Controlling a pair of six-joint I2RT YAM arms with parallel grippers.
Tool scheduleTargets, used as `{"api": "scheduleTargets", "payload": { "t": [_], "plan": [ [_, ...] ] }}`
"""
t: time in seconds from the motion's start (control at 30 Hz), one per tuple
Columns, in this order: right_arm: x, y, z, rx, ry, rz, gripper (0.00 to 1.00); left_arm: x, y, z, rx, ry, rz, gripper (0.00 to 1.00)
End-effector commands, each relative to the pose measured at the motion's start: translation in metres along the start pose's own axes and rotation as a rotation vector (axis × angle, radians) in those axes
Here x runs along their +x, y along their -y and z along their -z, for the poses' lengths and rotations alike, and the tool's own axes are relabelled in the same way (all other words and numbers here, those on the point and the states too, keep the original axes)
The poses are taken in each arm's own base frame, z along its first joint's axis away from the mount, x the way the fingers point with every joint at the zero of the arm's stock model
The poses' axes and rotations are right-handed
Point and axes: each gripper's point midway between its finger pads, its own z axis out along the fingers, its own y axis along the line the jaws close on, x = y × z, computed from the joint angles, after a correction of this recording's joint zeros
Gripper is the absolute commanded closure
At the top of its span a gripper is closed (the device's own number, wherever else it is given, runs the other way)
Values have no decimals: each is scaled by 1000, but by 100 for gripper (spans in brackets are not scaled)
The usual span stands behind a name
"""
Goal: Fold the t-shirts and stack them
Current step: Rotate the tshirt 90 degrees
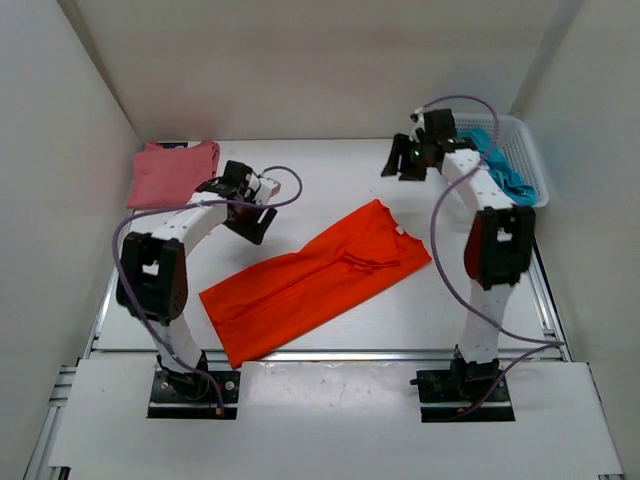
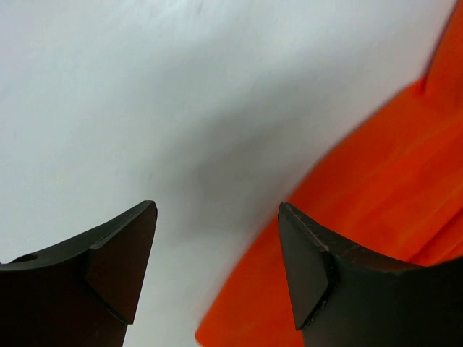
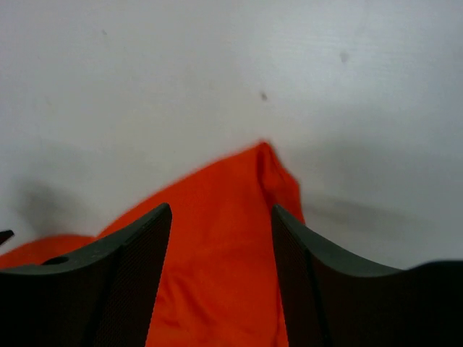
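Top external view: the orange t-shirt (image 1: 320, 280) lies flat on the white table (image 1: 330, 170) at the centre of the frame, folded lengthwise into a long, narrow band. Its long axis runs diagonally from the lower left to the upper right. The neck end points toward the upper right and the straight hem end toward the lower left. The cloth is a plain, bright orange, with a few creases near its middle where the layers overlap. The pink t-shirt (image 1: 172, 172) lies as a flat, roughly square shape in the upper left of the frame, well apart from the orange one. The teal t-shirt (image 1: 500, 160) lies crumpled inside the white lattice basket (image 1: 535, 165) in the upper right. The left gripper (image 1: 255, 225) hangs just beside the orange band's upper left edge. The right gripper (image 1: 405, 165) is raised beyond the neck end, beside the basket. Left wrist view: the left gripper (image 2: 215, 210) has its jaws spread with nothing between them. Bare table fills the left of this frame and the orange t-shirt (image 2: 376, 217) fills the right. Right wrist view: the right gripper (image 3: 221, 210) likewise has its jaws apart and grips nothing. A pointed corner of the orange t-shirt (image 3: 224, 253) shows between and below them.
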Motion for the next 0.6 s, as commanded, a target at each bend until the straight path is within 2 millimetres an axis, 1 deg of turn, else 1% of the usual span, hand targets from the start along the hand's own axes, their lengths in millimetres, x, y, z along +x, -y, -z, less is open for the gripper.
{"api": "scheduleTargets", "payload": {
  "t": [0.0,0.03,0.07,0.1,0.13,0.17,0.2,0.27,0.3,0.37,0.4,0.43,0.47,0.5,0.53,0.57],
  "plan": [
    [18,13,68,89,53,11,38,29,-12,34,-33,-3,24,21],
    [38,18,78,104,52,-14,38,41,-16,36,-37,-19,39,21],
    [46,22,85,108,58,-18,38,54,-21,39,-51,-36,57,22],
    [71,25,91,122,40,-48,37,68,-20,37,-51,-65,58,21],
    [92,30,97,134,39,-83,37,74,-26,42,-67,-65,77,22],
    [101,36,99,148,39,-113,38,82,-26,42,-80,-73,87,22],
    [123,45,99,178,28,-157,37,92,-26,41,-88,-93,96,22],
    [164,66,99,238,-5,-289,37,99,-25,41,-81,-86,139,23],
    [167,79,100,255,9,-329,37,104,-23,41,-76,-95,173,24],
    [196,92,96,274,-25,-410,36,107,-21,40,-69,-89,200,25],
    [195,94,95,279,-13,-424,37,111,-19,39,-69,-99,200,25],
    [198,98,94,286,-7,-426,37,108,-22,43,-83,-80,200,24],
    [206,100,90,291,-21,-433,36,112,-22,41,-80,-91,210,25],
    [207,102,89,290,-24,-447,35,114,-22,41,-77,-92,221,24],
    [214,101,82,276,-46,-464,34,118,-24,39,-83,-104,225,25],
    [221,103,80,280,-71,-477,35,119,-27,40,-82,-104,247,25]
  ]
}}
